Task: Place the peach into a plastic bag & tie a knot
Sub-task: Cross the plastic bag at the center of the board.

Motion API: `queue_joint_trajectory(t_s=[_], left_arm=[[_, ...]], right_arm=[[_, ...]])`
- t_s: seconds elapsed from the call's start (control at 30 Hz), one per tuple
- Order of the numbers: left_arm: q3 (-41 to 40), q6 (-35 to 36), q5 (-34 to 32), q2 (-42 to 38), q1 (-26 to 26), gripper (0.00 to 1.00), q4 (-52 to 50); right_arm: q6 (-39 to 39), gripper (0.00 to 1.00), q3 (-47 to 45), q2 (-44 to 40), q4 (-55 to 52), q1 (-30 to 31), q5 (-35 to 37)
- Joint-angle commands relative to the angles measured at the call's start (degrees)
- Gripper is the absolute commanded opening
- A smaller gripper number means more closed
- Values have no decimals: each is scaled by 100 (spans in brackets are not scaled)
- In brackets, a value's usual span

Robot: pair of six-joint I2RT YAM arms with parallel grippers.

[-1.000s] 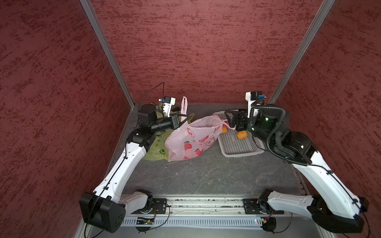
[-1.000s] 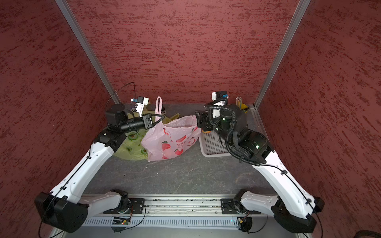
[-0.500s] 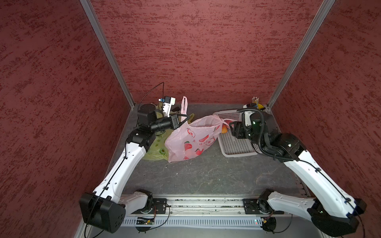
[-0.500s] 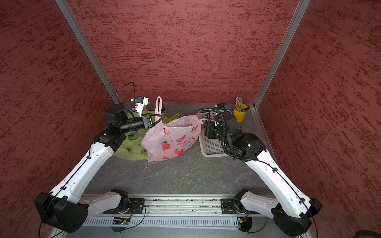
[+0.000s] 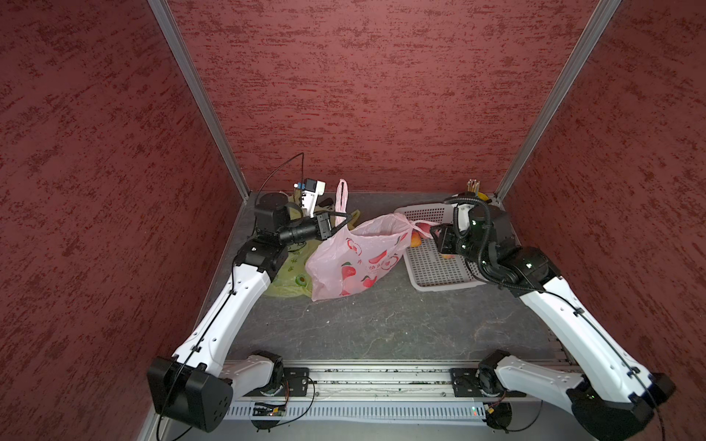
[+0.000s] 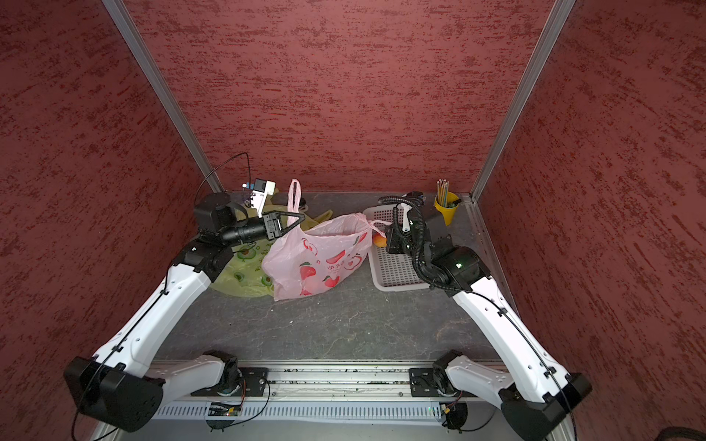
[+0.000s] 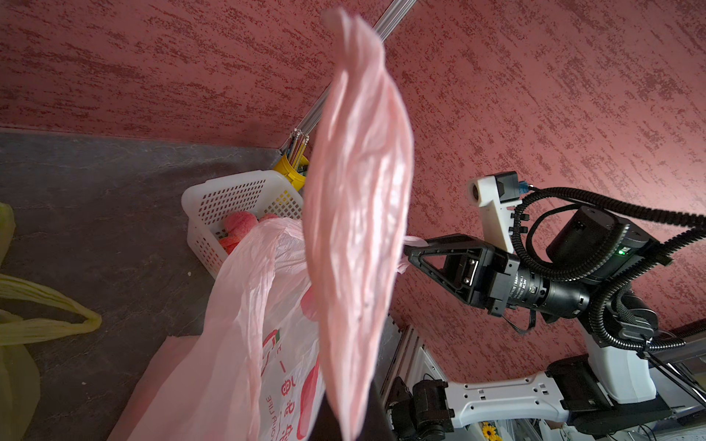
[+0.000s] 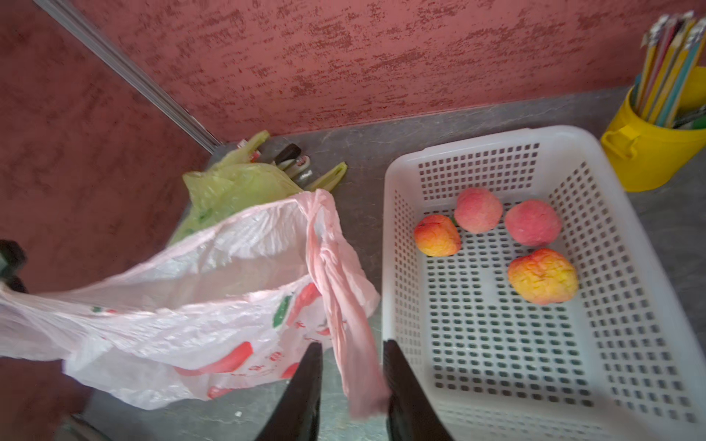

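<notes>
The pink plastic bag (image 5: 359, 256) (image 6: 321, 252) stands mid-table with its mouth open. My left gripper (image 5: 345, 218) (image 6: 301, 217) is shut on the bag's left handle (image 7: 359, 191), which stands upright above it. My right gripper (image 5: 431, 231) (image 8: 353, 382) is at the bag's right side. Its jaws are still slightly apart, and the right handle (image 8: 344, 305) hangs between them against one finger. Several peaches lie in the white basket (image 8: 481, 137); the nearest peach (image 8: 437, 235) is orange-red. I cannot tell whether a peach lies inside the bag.
A crumpled green bag (image 5: 290, 278) (image 8: 237, 187) lies left of and behind the pink bag. A yellow cup of pencils (image 6: 447, 208) (image 8: 649, 152) stands in the back right corner beside the basket. Red walls close in three sides.
My right arm has come down and slightly toward the front at the bag's right handle, and its jaws have narrowed round that handle. The left arm holds still.
</notes>
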Motion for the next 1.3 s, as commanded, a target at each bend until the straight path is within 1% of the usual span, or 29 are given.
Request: queue_joint_trajectory(t_s=[0.0, 0.03, 0.07, 0.2, 0.3, 0.37, 0.5, 0.6, 0.67, 0.77, 0.93, 1.07, 1.17, 1.27], left_arm=[[-67, -9, 169, -94, 22, 0, 74], [-59, 5, 216, -87, 14, 0, 35], [-50, 34, 268, -85, 13, 0, -21], [106, 305, 405, -58, -13, 0, -603], [256, 503, 473, -42, -13, 0, -1008], [387, 620, 518, 2, -38, 0, -1246], [780, 973, 491, 192, -206, 0, -1758], [1049, 1134, 479, 422, -371, 1, -1931], [1244, 1252, 436, 615, -535, 2, -2048], [1555, 1517, 302, 947, -777, 4, -2314], [2077, 2013, 31, 1389, -1091, 9, -2841], [2585, 2614, -333, 1744, -1494, 11, -3567], [2757, 2975, -581, 1903, -1716, 12, -3933], [2812, 3170, -693, 1972, -1844, 13, -4119]], right_arm=[[-217, 9, -95, -131, 663, -36, -15], [-378, 3, -199, -176, 888, -35, -46], [-603, 0, -355, -258, 1237, -36, -106], [-1408, 0, -983, -732, 2691, -36, -468], [-1803, 0, -1132, -939, 3361, -36, -1048], [-1970, 0, -993, -844, 3448, -38, -1672], [-2155, 0, -516, -417, 3192, -26, -3060], [-2107, 0, -308, -168, 3042, 7, -3672], [-2001, 0, -272, -85, 3050, 55, -3918], [-1863, 0, -242, 5, 3088, 188, -4157], [-1808, 0, -113, 241, 2953, 483, -4222], [-1777, 0, -6, 461, 2862, 586, -4151], [-1816, 0, 62, 600, 2692, 583, -4011], [-1878, 0, 64, 709, 2425, 588, -3825]])
